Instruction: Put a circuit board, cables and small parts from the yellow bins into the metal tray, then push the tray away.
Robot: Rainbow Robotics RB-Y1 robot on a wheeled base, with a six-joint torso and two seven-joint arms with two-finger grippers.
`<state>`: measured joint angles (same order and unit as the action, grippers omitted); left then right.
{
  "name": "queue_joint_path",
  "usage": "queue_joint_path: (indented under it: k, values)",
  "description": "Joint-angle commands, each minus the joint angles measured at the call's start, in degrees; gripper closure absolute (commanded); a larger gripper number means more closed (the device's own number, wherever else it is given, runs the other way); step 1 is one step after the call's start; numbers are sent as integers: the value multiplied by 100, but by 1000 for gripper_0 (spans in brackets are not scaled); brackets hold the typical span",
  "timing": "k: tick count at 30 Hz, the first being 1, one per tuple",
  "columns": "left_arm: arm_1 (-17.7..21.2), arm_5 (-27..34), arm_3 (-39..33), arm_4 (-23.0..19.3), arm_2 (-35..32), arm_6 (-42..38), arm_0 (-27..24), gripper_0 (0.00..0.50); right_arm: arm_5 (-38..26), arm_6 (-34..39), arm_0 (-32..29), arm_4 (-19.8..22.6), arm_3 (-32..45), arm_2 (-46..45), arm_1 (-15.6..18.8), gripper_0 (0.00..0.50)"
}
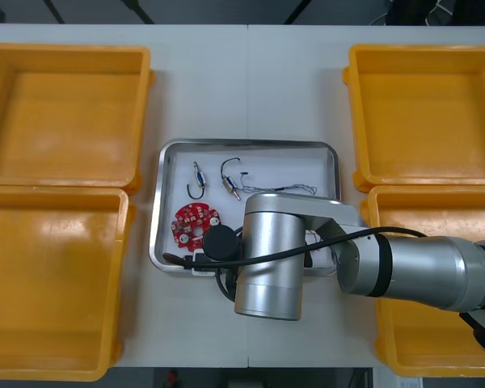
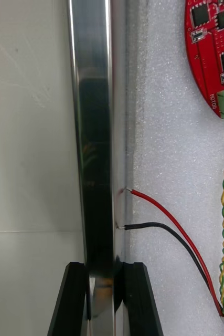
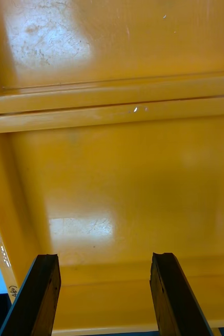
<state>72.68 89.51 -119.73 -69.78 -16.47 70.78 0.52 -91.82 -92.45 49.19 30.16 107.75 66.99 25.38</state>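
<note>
R gripper (image 2: 105,269) pinches tray (image 2: 93,131) rim (front: arm (image 1: 268,259) hides it); L gripper (image 3: 105,258) agape over bin (image 3: 117,157).

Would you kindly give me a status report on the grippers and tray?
Right gripper shut on metal tray, near rim. Left gripper open over a yellow bin. Circuit board, cables in tray. Nothing blocking the push.

white-lined metal tray (image 1: 250,144) holds a round red circuit board (image 1: 192,224) and cables (image 1: 295,190).
</note>
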Motion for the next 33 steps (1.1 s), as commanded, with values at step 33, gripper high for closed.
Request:
queue_joint_path:
  k: [33]
  values:
    - [9, -56, 11, -27, -137, -205, 45, 0, 569, -379, 970, -960, 343, 77, 732, 500]
